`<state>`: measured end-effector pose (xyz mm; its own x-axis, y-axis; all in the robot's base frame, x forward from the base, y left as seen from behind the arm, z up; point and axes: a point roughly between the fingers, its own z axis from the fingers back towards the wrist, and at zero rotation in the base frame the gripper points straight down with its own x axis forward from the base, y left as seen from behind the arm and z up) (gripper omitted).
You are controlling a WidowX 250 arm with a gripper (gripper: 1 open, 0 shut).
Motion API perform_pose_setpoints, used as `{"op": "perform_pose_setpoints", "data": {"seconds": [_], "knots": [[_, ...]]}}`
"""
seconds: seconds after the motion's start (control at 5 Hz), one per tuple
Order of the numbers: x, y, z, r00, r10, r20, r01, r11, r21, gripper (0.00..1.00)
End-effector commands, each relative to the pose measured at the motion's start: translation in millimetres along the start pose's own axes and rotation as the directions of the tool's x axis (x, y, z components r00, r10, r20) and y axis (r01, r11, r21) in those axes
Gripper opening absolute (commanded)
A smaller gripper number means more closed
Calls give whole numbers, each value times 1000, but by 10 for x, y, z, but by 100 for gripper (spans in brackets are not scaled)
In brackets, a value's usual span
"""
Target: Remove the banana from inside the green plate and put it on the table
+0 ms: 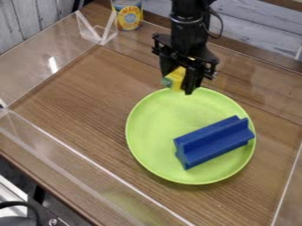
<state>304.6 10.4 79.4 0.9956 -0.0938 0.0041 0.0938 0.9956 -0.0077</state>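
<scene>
My black gripper (179, 80) points straight down, shut on the small yellow banana (175, 79), which shows between the fingers. It hangs in the air over the far left rim of the large lime-green plate (160, 132). The banana is clear of the plate's surface. Brown wood-grain table (83, 88) spreads to the left of the plate.
A blue ridged block (214, 141) lies on the right half of the plate. Clear acrylic walls (35, 48) border the tabletop on the left and front. A yellow can (127, 15) stands beyond the far wall.
</scene>
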Motion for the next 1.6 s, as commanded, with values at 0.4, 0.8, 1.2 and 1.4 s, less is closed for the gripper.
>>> {"op": "perform_pose_setpoints", "data": {"seconds": [0.4, 0.8, 1.2, 1.4], "knots": [[8, 20, 53, 996, -7, 93, 10, 999, -34, 100], [128, -6, -62, 994, -38, 104, 43, 998, -45, 100], [244, -48, -188, 991, -52, 120, 59, 997, -58, 100], [287, -67, -249, 990, -54, 127, 62, 996, -65, 100]]}}
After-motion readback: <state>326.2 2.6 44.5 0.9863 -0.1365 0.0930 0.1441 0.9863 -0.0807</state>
